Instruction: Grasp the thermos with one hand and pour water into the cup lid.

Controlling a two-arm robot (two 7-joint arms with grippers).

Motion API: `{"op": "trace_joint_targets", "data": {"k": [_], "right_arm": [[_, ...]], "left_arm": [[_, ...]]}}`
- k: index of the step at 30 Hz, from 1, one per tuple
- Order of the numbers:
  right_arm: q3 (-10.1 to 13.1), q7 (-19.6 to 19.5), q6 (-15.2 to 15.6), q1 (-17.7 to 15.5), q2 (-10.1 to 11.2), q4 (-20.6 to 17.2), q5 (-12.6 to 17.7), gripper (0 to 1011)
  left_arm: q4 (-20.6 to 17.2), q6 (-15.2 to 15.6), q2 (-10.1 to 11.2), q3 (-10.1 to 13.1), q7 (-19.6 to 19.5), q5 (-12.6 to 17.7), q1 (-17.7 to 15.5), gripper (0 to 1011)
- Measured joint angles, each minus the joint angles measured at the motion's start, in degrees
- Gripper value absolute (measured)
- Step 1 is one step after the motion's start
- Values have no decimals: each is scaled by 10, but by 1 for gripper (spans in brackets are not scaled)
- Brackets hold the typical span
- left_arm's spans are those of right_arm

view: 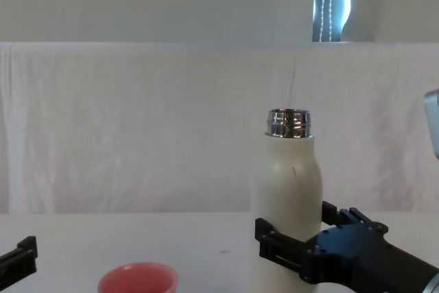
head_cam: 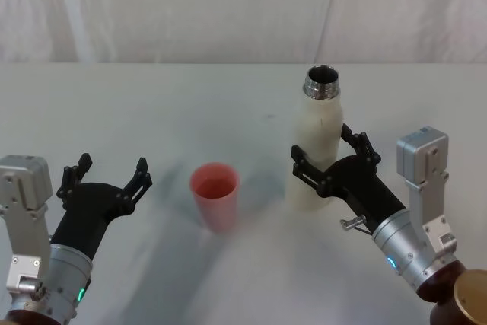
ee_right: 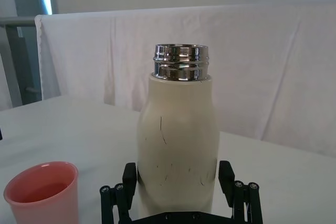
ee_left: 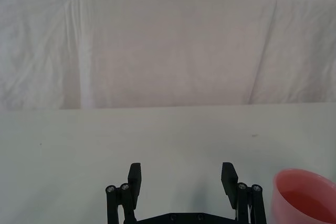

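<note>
One thermos (head_cam: 318,150) upright between right gripper (head_cam: 329,159) jaws | jaws wide, flanking it

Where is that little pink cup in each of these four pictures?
Head view: the cup stands at lower centre, left of the thermos.
Left wrist view: cut off at the bottom right corner.
Right wrist view: bottom left corner, beside the thermos.
Chest view: its rim peeks up at the bottom edge, left of the thermos.
Shared landmark: the thermos, except in the left wrist view.
</note>
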Motion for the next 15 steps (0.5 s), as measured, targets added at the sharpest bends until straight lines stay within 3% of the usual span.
{"op": "trace_joint_targets", "data": {"k": [15], "right_arm": [[2, 0, 4, -12, 4, -10, 3, 1003]], "left_arm": [[0, 0, 0, 0, 0, 0, 0, 1001]]}}
